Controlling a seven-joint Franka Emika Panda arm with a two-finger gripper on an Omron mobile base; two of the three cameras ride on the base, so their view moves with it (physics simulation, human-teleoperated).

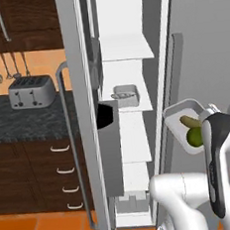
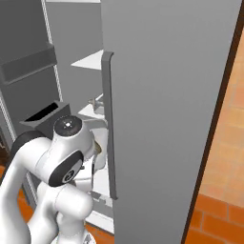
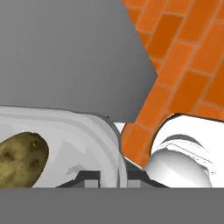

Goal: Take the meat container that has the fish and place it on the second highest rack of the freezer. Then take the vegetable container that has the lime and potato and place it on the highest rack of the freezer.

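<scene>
Two shallow pale grey-white trays are in play. One, the meat container (image 1: 125, 95) with a small grey fish, already sits on a white shelf at mid-height in the tall grey freezer (image 1: 130, 46), centre of the left base view. The other, the vegetable container (image 1: 186, 125), hangs at the right of that view, outside the open compartment and below the higher shelves, carrying the dark-green lime (image 1: 194, 137) and the tan potato (image 3: 19, 159). In the hand view the tray's rim runs across the bottom, right at the end effector (image 3: 111, 177), whose jaws are closed, apparently pinching that rim. The topmost rack lies up and to the left of the tray, so the coming move probably calls for a lift and an inward reach.
</scene>
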